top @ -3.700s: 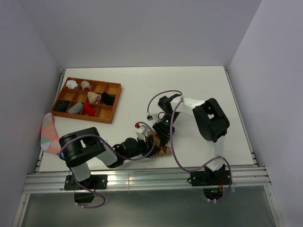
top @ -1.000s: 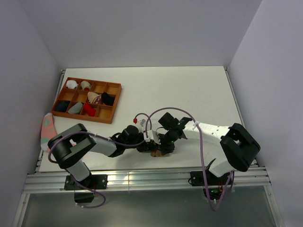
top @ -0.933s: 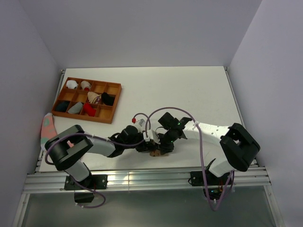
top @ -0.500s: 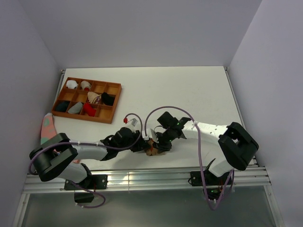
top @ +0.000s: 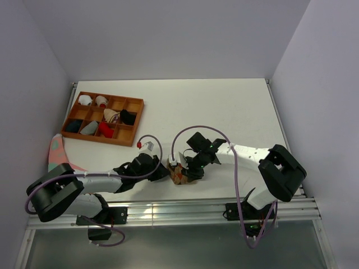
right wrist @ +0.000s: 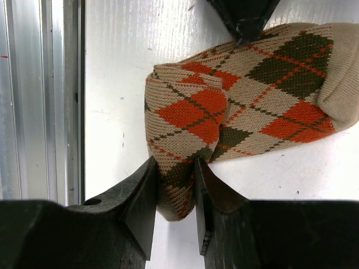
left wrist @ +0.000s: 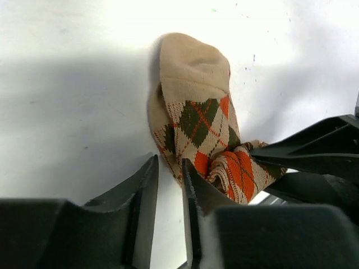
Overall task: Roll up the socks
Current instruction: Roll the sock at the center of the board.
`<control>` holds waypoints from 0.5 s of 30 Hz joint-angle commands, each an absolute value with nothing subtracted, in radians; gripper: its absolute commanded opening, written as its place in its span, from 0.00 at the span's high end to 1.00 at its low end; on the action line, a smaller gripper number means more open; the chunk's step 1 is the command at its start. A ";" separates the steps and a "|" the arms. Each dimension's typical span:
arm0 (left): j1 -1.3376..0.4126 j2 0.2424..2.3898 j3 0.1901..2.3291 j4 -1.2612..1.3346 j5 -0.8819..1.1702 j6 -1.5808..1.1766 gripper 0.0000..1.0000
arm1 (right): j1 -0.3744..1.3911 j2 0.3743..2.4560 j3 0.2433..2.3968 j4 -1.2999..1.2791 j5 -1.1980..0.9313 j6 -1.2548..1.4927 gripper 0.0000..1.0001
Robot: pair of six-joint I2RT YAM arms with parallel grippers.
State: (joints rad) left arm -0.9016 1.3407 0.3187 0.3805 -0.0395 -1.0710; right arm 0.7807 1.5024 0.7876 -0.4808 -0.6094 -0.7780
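Top external: argyle sock (top: 178, 178) mostly hidden under right gripper (top: 186, 172)

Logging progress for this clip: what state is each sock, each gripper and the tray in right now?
argyle sock: one end rolled, tan end lying flat.
right gripper: shut on the rolled end.
left gripper: slightly open, empty, just beside the sock.
pink sock: unrolled, lying flat at far left.
tray: some compartments hold small bundles, others are bare.

Knitted cloth sock (right wrist: 241, 95), matt table (left wrist: 67, 84)
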 commanded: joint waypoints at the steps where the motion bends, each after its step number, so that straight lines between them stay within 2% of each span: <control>1: -0.897 1.292 0.328 0.315 -0.126 -1.075 0.71 | 0.776 1.520 0.773 -0.594 -0.555 -0.769 0.76; 8: -0.897 1.348 0.376 0.314 -0.129 -1.019 0.59 | 0.776 1.520 0.779 -0.600 -0.561 -0.772 0.77; 12: -0.896 1.423 0.399 0.356 -0.109 -0.988 0.58 | 0.776 1.514 0.779 -0.607 -0.568 -0.776 0.77; 15: -0.894 1.491 0.425 0.371 -0.087 -0.986 0.61 | 0.776 1.506 0.782 -0.612 -0.574 -0.782 0.77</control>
